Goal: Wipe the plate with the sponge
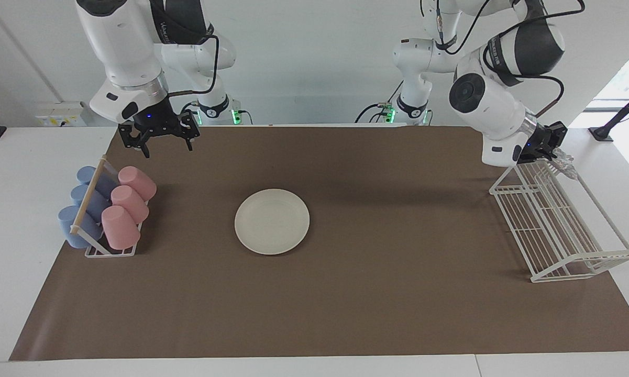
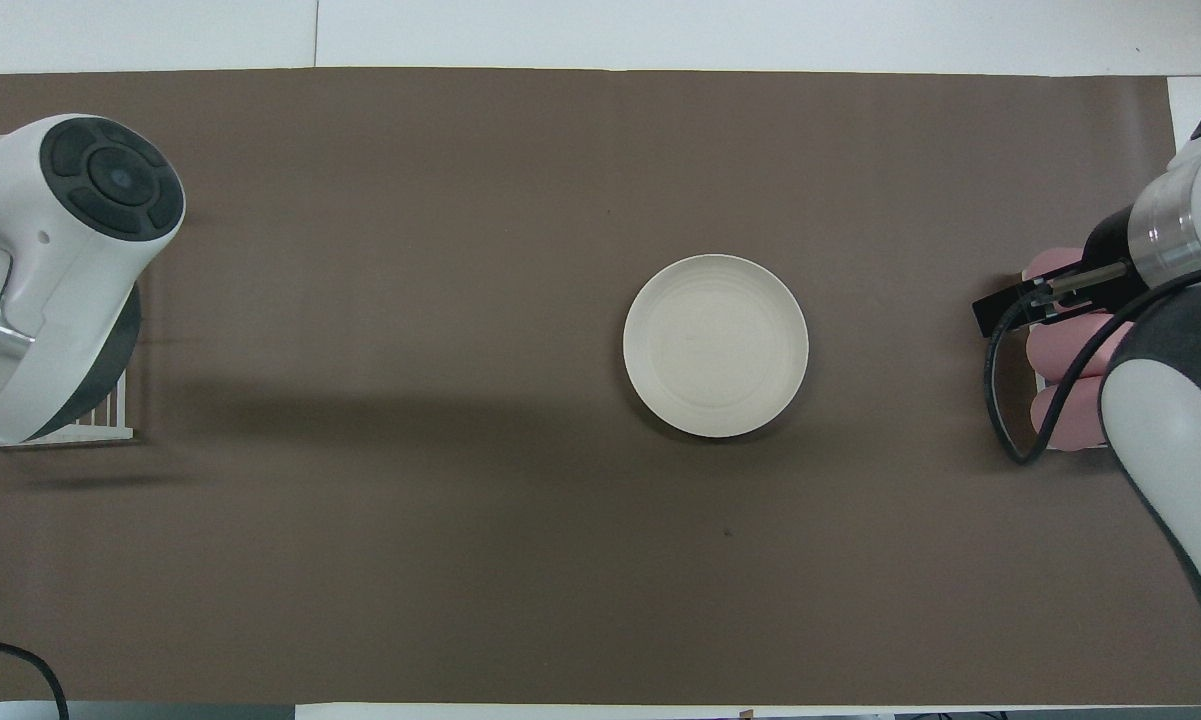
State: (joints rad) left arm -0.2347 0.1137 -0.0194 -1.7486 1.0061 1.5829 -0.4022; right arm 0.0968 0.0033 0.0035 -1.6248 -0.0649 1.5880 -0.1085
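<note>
Both arms are glossy white with rounded shells and dark grey-black joint bands; black cables loop loosely along the links; a round black cap with raised segments closes one joint of the left arm; green lights glow at both bases; the right gripper (image 1: pixel 165 137) is black and angular, with a small blue light on its mount above; the left gripper (image 1: pixel 547 140) is black too, below a silver wrist ring.

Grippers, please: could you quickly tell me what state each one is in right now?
Left gripper: over the white wire rack, shut on the sponge.
Right gripper: open, empty, above the cup rack.
</note>
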